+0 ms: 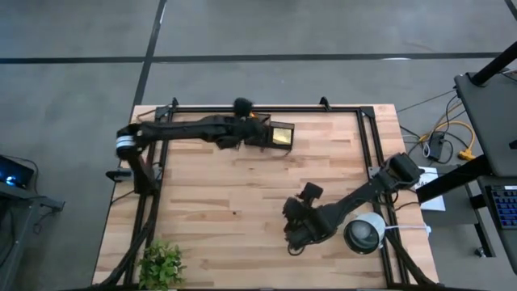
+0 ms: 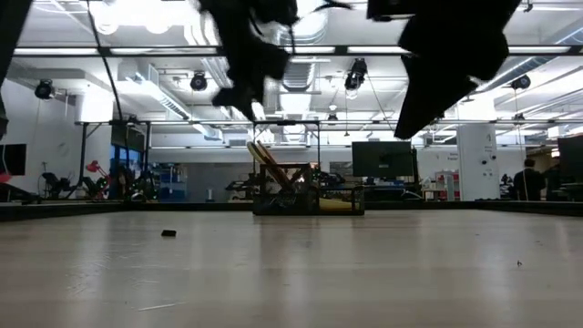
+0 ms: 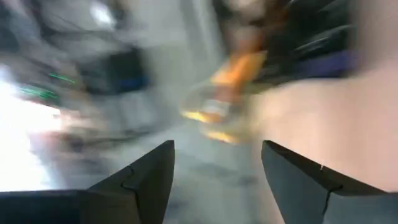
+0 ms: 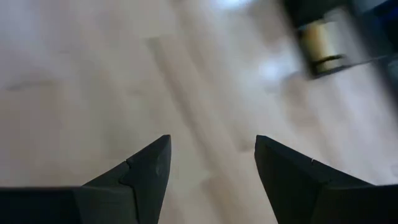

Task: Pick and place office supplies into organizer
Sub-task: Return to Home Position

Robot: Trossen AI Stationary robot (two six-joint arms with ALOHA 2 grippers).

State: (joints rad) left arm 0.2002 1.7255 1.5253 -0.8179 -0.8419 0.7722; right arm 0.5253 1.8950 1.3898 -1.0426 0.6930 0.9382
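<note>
Left end effector: fingers apart, nothing between them, raised just beside the organizer at the back of my counter. Organizer holds yellow items, with orange-and-yellow-handled scissors leaning out the top. Right end effector: also spread, empty, over bare wood near the lamp. One small black clip lies loose on the counter.
</note>
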